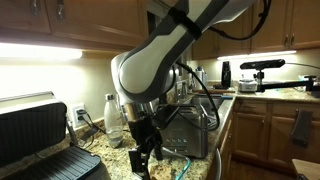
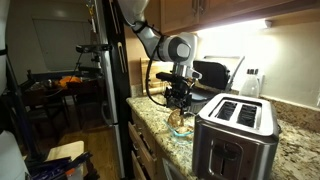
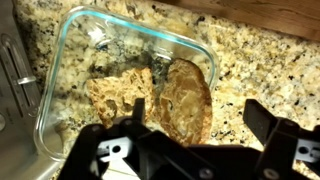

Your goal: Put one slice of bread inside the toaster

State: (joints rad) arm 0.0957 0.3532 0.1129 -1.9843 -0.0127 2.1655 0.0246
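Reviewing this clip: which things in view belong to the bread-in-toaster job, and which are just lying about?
Job in hand:
- slice of bread
- glass dish holding it, with a second slice
- toaster
- claw, open above the dish

Lying about:
- black contact grill
- white bottle

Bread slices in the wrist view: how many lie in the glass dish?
2. One slice of bread lies left in the glass dish, the other slice right of it. The gripper may hide more.

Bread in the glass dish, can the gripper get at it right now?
Probably yes: the gripper hangs over the lidless dish, fingers open, and the bread lies uncovered below.
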